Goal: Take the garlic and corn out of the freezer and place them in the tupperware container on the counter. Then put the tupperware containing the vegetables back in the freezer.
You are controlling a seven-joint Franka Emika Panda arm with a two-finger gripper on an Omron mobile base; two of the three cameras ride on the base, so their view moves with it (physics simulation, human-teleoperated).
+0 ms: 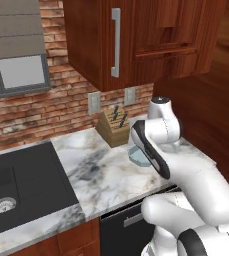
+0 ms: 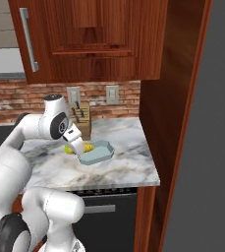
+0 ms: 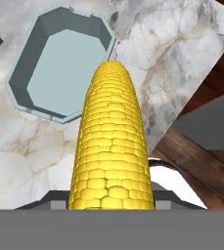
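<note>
A bright yellow corn (image 3: pixel 111 151) cob runs up the middle of the hand view, and its bulk hides my fingertips. My gripper (image 2: pixel 78 146) is shut on the corn (image 2: pixel 88 146) just above the marble counter (image 2: pixel 124 170). The pale blue tupperware container (image 3: pixel 59 68) lies with nothing in it on the counter; it is up and left of the cob's tip in the hand view and right beside the gripper in the right base view, tupperware container (image 2: pixel 99 152). My arm covers most of the container (image 1: pixel 137 158) in the left base view. The garlic and the freezer are out of view.
A wooden knife block (image 2: pixel 82 121) stands against the brick wall behind the container, knife block (image 1: pixel 113 127). A black sink (image 1: pixel 16 190) is set in the counter to the left. Dark wood cabinets hang overhead, and a tall wood panel (image 2: pixel 158 123) and a grey surface (image 2: pixel 207 147) close off the right.
</note>
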